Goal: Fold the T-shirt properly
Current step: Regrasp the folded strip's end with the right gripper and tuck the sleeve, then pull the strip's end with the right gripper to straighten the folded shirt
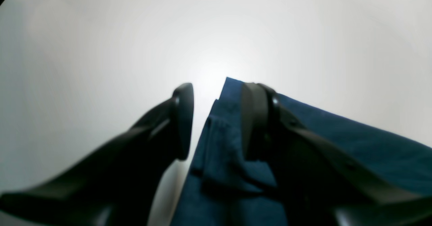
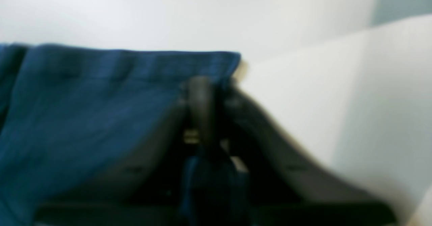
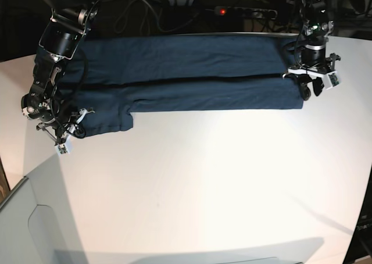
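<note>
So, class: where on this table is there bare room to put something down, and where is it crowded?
The wide white stretch of table in front of the T-shirt is bare. The back strip is crowded: the shirt spans it, the right gripper pinches one end and the left gripper stands open over the other.

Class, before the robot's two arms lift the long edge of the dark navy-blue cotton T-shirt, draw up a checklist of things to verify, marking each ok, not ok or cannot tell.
1. Right gripper shut on the dark navy-blue cotton T-shirt: ok.
2. Left gripper shut on cloth: not ok; jaws stand open astride the shirt's corner.
3. Shirt lies as a long band on the white table: ok.
4. Sleeve tucked in at the right gripper's end: not ok; it sticks out.
5. How many layers the right gripper pinches: cannot tell, view blurred.
</note>
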Tool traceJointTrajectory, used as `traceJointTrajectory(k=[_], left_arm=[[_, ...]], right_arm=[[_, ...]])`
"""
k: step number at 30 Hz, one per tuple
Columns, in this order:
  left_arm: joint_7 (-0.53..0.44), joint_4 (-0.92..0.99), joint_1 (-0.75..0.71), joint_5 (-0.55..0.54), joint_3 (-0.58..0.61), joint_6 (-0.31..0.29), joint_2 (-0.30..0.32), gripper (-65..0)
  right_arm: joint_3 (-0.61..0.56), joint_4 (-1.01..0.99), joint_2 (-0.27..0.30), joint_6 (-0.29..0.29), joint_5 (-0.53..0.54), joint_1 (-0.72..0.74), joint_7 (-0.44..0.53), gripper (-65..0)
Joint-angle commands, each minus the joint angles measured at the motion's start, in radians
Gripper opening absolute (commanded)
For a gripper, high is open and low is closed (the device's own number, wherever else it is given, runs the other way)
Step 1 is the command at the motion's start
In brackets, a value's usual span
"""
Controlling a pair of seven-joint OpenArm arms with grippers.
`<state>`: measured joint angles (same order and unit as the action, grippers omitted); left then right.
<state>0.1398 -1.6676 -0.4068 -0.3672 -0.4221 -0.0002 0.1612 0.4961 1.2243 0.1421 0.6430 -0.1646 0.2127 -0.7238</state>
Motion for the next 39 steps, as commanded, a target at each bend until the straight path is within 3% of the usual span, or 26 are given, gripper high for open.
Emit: traceJointTrajectory(k=[1, 5, 7, 13, 22, 27, 31, 39], left_arm=[[-0.024, -0.015, 0.003, -0.002, -0.004, 0.001, 0.010, -42.4], [-0.024, -0.015, 0.006, -0.002, -0.002, 0.001, 0.010, -42.4], [-0.024, -0.015, 0.006, -0.002, -0.001, 0.001, 0.010, -42.4], [-0.024, -0.013, 0.007, -0.002, -0.001, 0.001, 0.010, -42.4], [-0.024, -0.013, 0.007, -0.002, -0.001, 0.001, 0.010, -42.4], [-0.024, -0.013, 0.012, -0.002, -0.001, 0.001, 0.011, -42.4], [-0.024, -0.013, 0.022, -0.002, 0.001, 0.001, 0.011, -42.4], [-0.024, -0.012, 0.039, -0.002, 0.001, 0.001, 0.011, -42.4]], right_arm=[[0.000, 0.038, 0.006, 0.008, -0.016, -0.006, -0.024, -64.0], [0.000, 0.205, -0.019, 0.013, -0.014, -0.068, -0.024, -64.8], [0.005, 0.315, -0.029, 0.055, -0.014, -0.106, -0.033, -64.7], [0.008, 0.607, -0.071, 0.055, -0.016, -0.263, -0.033, -64.7], [0.031, 0.859, -0.149, 0.055, -0.016, -0.474, -0.027, -64.7], [0.032, 0.877, -0.157, 0.055, 0.012, -0.574, -0.024, -64.7], [0.095, 0.877, -0.152, 0.055, 0.098, -0.628, -0.024, -64.7], [0.223, 0.880, -0.158, 0.055, 0.110, -0.665, -0.032, -64.7]])
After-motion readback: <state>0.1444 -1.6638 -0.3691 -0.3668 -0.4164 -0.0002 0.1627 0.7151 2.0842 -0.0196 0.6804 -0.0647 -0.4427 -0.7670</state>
